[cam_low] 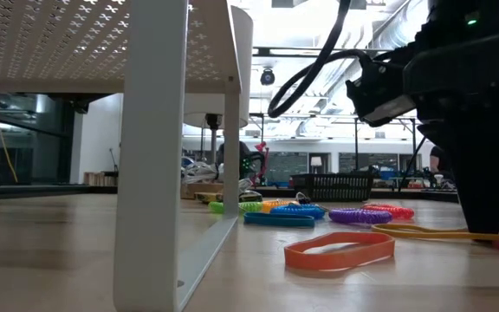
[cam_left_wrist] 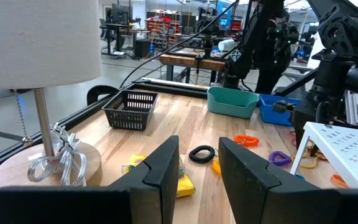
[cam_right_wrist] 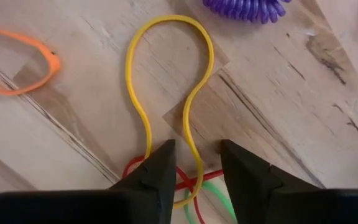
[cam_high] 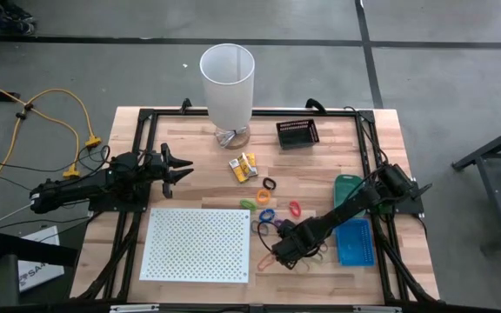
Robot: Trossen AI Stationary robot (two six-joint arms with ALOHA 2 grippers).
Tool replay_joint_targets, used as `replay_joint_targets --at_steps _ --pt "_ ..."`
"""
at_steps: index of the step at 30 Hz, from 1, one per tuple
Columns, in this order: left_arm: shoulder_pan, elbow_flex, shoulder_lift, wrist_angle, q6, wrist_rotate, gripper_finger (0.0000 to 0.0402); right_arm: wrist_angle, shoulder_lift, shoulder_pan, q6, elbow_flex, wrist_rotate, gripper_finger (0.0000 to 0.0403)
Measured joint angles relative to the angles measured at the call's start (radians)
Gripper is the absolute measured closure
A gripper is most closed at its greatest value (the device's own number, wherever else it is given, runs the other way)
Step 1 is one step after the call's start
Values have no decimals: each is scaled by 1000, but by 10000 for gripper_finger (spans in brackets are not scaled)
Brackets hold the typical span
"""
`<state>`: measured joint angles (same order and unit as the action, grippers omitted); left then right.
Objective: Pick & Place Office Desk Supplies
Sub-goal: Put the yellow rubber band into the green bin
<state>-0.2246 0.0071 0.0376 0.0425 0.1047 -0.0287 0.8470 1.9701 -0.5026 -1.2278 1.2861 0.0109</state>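
Note:
A yellow rubber band (cam_right_wrist: 166,81) lies flat on the wood beside an orange band (cam_right_wrist: 17,62), with red and green bands crossing its near end. My right gripper (cam_right_wrist: 194,165) points down over that end, open, near the table's front right (cam_high: 292,252). Coloured loops lie behind it: purple (cam_right_wrist: 247,7), blue (cam_high: 266,215), pink (cam_high: 295,209), green (cam_high: 249,203) and black (cam_high: 270,184). Yellow-orange packets (cam_high: 243,167) lie farther back. My left gripper (cam_high: 185,165) waits open and level at the table's left, touching nothing. My right gripper comes at the yellow band's end (cam_right_wrist: 194,149) from above, pointing down. One strand runs between the two fingers and the other passes under one finger (cam_right_wrist: 157,168). The band lies slack on the table. Whether the fingers touch it, I cannot tell.
A white perforated board (cam_high: 197,243) stands on legs at the front left. A tall white cylinder on a wooden base (cam_high: 227,83) is at the back. A black basket (cam_high: 297,133), a green bin (cam_high: 348,187) and a blue bin (cam_high: 355,242) line the right side.

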Motion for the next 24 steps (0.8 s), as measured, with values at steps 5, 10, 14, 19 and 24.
replay_joint_targets --at_steps 5,10,14,19,24 --pt "0 0 0 0 0 0 293 -1 0 0 1 0 3 330" --pt "0 0 0 0 0 0 293 11 -7 0 2 -2 16 362" --pt "0 0 0 0 0 0 293 12 -7 2 5 -2 19 388" --pt "0 0 0 0 0 0 293 12 -8 0 24 -2 15 399" --pt "0 0 0 0 0 0 293 11 -9 1 24 -2 15 400"
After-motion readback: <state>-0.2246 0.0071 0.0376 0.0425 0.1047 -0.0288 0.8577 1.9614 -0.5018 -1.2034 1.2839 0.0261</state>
